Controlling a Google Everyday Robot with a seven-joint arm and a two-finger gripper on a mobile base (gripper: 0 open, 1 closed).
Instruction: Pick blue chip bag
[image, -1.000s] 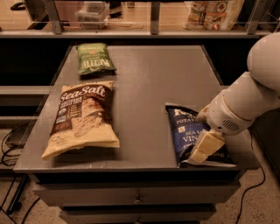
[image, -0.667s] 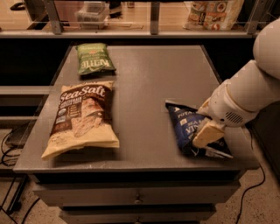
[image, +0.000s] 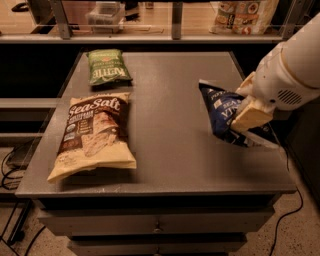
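The blue chip bag (image: 223, 111) is dark navy with white lettering. It hangs tilted at the right of the grey table (image: 175, 150), its upper corner raised and its lower end close to the table's right edge. My gripper (image: 249, 111) comes in from the right on a white arm and is shut on the bag's right side. A cream-coloured finger (image: 251, 116) lies across the bag and hides part of it.
A large brown-and-cream "Sea Salt" bag (image: 94, 134) lies at the front left. A small green Kettle bag (image: 107, 66) lies at the back left. A shelf with packaged goods (image: 244, 15) runs behind the table. Drawers sit below the tabletop.
My gripper has risen with the blue bag held in it. The bag has lifted from lying flat to a raised, tilted pose.
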